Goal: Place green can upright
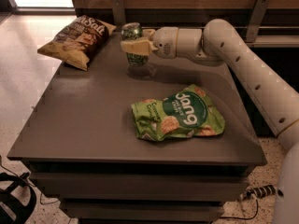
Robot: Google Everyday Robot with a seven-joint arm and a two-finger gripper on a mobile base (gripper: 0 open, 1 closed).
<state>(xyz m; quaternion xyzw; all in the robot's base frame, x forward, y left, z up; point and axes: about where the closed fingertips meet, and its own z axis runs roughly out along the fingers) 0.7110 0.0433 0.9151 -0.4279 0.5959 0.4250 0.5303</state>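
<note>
The green can (133,31) stands upright near the back of the grey table (84,120), its silver top showing. My gripper (135,45) reaches in from the right at the end of the white arm (224,45). Its pale fingers (135,47) are closed around the can's middle. The can's base is at or just above the tabletop; I cannot tell whether it touches.
A brown chip bag (77,41) lies at the back left corner. A flat light-green "dang" snack bag (180,115) lies in the middle right of the table. A wooden wall with metal brackets runs behind. Cables lie on the floor at both front corners.
</note>
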